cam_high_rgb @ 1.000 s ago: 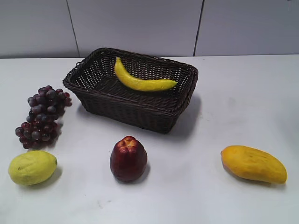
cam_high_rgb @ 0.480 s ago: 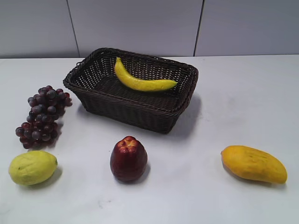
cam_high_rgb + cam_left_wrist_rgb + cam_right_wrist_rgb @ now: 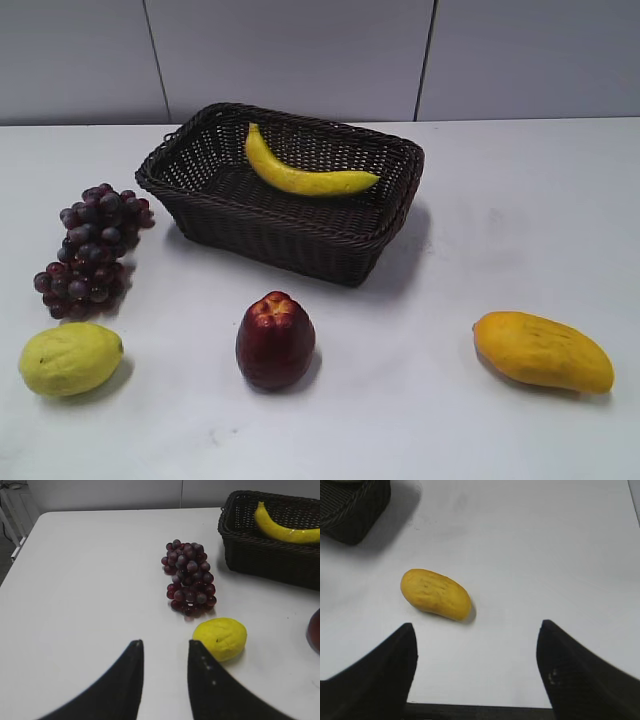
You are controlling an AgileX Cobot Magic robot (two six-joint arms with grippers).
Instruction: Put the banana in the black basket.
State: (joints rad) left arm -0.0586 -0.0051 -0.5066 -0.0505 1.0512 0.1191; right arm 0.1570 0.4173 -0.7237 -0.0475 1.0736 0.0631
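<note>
The banana [image 3: 300,175] lies inside the black basket [image 3: 300,245] at the back middle of the table, leaning on its far wall. In the left wrist view the banana [image 3: 282,527] and the basket [image 3: 260,555] show at the top right. Neither gripper shows in the exterior view. My left gripper [image 3: 165,647] is open and empty, over the table near the lemon. My right gripper [image 3: 476,627] is wide open and empty, over bare table near the mango. A corner of the basket [image 3: 352,510] shows at the top left of the right wrist view.
A bunch of dark grapes [image 3: 92,250] and a lemon [image 3: 70,358] lie at the left. A red apple [image 3: 275,340] stands front middle. A mango [image 3: 542,350] lies front right. A grey wall runs behind the table.
</note>
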